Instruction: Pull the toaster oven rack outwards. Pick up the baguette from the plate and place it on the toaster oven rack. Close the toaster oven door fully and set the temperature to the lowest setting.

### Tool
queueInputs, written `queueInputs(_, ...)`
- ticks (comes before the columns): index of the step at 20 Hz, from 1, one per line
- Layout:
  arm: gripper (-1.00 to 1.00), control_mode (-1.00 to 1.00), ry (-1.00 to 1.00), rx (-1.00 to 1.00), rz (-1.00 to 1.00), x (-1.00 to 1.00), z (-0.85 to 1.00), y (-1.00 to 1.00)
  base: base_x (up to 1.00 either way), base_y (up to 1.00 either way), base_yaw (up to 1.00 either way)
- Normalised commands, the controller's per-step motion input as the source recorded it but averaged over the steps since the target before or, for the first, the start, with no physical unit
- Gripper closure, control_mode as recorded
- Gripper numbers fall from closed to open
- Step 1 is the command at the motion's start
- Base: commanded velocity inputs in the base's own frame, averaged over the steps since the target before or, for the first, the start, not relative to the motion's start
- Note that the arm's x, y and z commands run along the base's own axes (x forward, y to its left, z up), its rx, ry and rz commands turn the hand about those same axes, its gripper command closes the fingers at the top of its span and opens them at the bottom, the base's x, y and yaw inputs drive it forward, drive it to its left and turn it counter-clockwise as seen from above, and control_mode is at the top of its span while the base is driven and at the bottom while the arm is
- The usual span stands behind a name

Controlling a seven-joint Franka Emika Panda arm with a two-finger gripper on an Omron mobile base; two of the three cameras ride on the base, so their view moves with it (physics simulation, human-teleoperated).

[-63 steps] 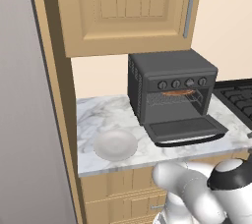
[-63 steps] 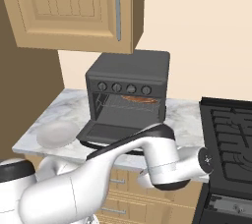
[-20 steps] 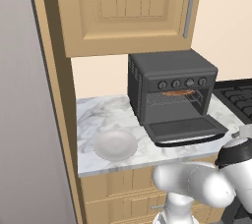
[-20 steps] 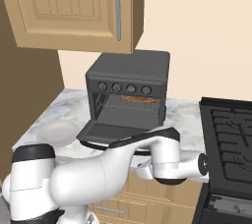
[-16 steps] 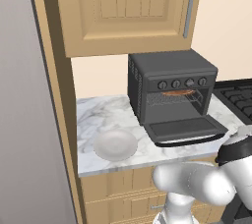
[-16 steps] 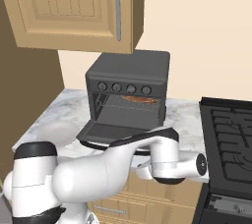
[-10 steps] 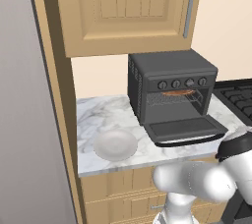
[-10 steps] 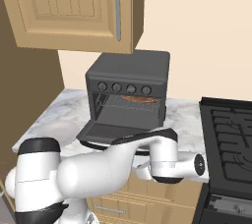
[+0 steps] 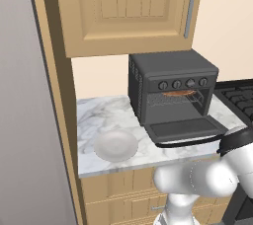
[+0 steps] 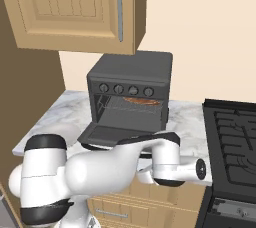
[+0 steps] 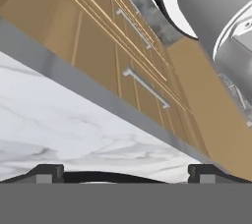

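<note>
The dark grey toaster oven stands on the marble counter. Its door hangs open, flat and level. The brown baguette lies on the wire rack inside the cavity. Left of the oven sits the pale plate with nothing on it; my arm partly hides the plate in the right base view. My gripper is open, its tips wide apart over marble near the counter's front edge. A thin dark curve runs between the tips; I cannot tell what it is.
A black stovetop lies right of the oven. Wooden wall cabinets hang above it. Drawer fronts with bar handles run below the counter edge. My white arm crosses in front of the counter.
The arm has swung slowly, its upper links shifting in both base views. The oven, its open door, the baguette and the plate have stayed put. The jaws have stayed open.
</note>
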Motion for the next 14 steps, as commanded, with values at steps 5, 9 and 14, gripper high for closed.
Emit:
queueInputs(5,-1.00,-1.00,0.00,0.04,0.00,0.07,-0.05,0.00,0.00,0.00,0.00)
queueInputs(9,-1.00,-1.00,0.00,0.08,0.00,0.13,0.00,0.00,0.00,0.00,0.00)
queueInputs(14,-1.00,-1.00,0.00,0.07,0.00,0.18,-0.03,0.00,0.00,0.00,0.00)
